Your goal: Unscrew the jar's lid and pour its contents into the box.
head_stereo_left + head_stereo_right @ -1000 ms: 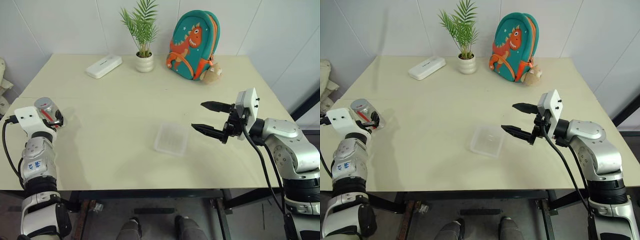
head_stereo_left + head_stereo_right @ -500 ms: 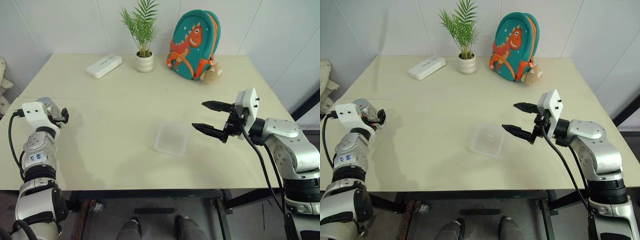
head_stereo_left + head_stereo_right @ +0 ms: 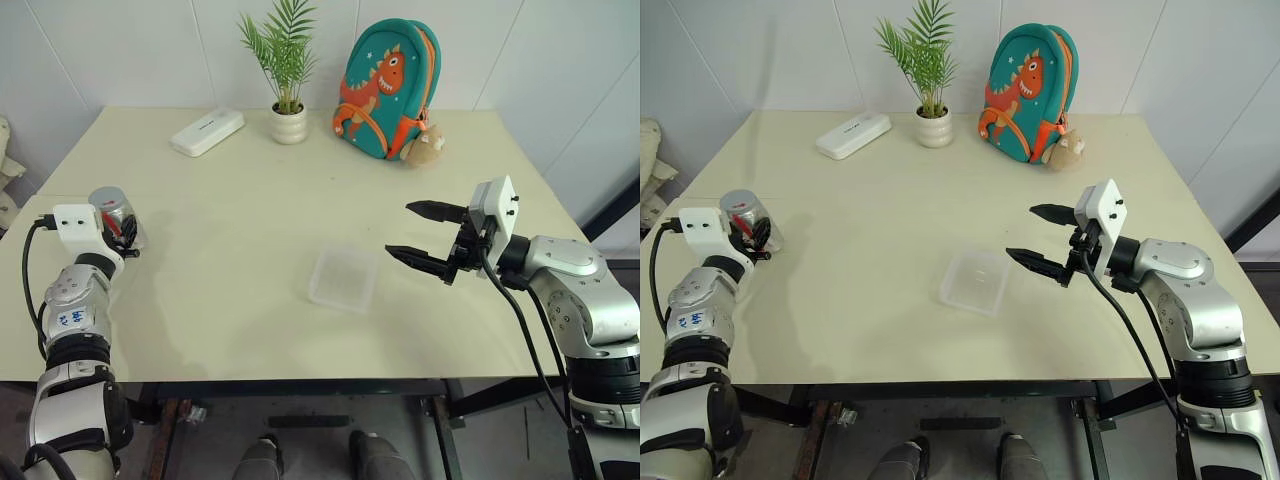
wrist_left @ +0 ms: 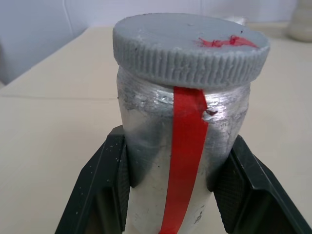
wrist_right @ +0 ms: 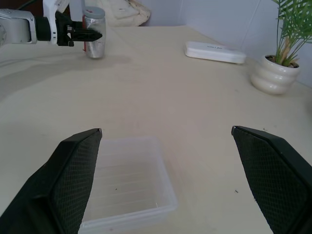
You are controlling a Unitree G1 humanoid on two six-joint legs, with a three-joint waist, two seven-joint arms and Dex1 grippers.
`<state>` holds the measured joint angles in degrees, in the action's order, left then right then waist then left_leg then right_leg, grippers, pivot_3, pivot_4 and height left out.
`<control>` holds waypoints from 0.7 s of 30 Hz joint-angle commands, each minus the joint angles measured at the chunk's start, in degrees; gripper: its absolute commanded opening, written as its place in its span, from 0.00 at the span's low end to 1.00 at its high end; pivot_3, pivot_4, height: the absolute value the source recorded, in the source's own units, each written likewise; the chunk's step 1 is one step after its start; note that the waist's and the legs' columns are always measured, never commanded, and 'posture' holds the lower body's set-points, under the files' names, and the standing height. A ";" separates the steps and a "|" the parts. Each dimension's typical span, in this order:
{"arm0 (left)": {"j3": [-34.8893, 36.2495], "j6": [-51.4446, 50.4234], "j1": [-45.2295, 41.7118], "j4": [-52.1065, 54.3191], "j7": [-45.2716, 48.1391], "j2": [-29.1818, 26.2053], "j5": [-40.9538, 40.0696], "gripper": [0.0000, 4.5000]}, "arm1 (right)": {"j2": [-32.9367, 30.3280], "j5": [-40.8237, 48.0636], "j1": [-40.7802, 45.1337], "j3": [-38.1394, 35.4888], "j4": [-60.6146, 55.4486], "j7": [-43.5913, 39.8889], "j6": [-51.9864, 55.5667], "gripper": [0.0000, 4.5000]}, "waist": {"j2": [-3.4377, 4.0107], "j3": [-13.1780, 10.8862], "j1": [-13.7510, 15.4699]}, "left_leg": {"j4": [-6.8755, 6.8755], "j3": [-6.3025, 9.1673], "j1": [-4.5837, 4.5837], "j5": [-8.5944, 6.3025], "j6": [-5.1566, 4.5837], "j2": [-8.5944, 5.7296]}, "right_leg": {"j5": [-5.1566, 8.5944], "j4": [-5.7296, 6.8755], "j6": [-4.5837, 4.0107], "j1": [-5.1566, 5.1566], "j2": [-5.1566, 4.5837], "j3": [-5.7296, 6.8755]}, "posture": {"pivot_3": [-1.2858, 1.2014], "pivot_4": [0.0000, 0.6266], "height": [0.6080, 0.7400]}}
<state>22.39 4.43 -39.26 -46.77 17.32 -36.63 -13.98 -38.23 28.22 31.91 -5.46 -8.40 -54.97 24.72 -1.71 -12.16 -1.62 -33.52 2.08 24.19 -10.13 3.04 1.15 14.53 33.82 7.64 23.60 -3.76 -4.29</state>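
The left gripper's [image 4: 170, 190] two black fingers [image 4: 105, 187] were clenched on the jar [image 4: 168, 161], one pad pressed to each side of its lower body. The jar was a small cylinder of cloudy, silvery plastic with a red stripe [image 4: 183, 156] running down the side that faced the wrist camera. The lid [image 4: 190, 46] sat on top, screwed on: a grey cap with a ribbed edge, slightly wider than the jar's body, with a red smear on its flat top. A tiny dark speck showed on the wall beside the stripe, just under the cap; whether it was the contents could not be told, and the frosted wall hid the inside. The jar's base was cut off in the left wrist view. In the head views the jar stood upright near the table's [image 3: 250, 210] left edge, partly hidden behind the left wrist's white housing.

The right gripper [image 3: 425, 235] hung above the table with its fingers spread wide and nothing between them. The box [image 3: 344, 277], a shallow clear tray, lay on the table just beside them toward the middle, well apart from the jar. Its left side was hidden behind one finger in the right wrist view.
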 commanded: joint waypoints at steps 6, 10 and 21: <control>-5.60 -14.67 7.60 30.30 17.73 0.59 -9.78 0.42 | 1.57 -2.28 4.72 0.18 -0.13 2.33 -4.61 1.00 | 0.00 0.00 0.00 | 0.01 -0.01 0.00 0.00 0.01 0.03 | 0.05 0.00 -0.09 0.01 0.01 -0.01 | 0.52 0.24 1.00; -10.31 -21.86 7.03 37.89 27.51 -0.57 -13.59 0.42 | 3.89 -3.23 6.65 1.28 -3.10 5.97 -3.83 1.00 | 0.01 0.00 -0.10 | 0.01 -0.04 -0.01 0.00 0.01 0.02 | 0.08 -0.01 -0.16 0.02 0.01 -0.06 | 0.52 0.24 1.00; -19.19 -28.32 -3.40 34.15 43.66 -1.40 -12.97 0.42 | 12.91 -4.43 9.45 8.06 -17.76 21.58 9.65 1.00 | 0.01 -0.01 -0.15 | -0.04 -0.05 0.00 0.00 0.04 0.12 | 0.46 0.20 -0.84 0.13 0.17 -0.11 | 0.52 0.24 1.00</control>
<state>3.72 -24.64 -40.96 -12.48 58.82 -37.95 -27.20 -25.76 23.99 40.18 2.62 -22.93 -36.15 32.65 -1.70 -12.16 -1.77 -33.58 2.04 24.19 -10.13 3.08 1.27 15.02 34.02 6.75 23.73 -3.59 -4.40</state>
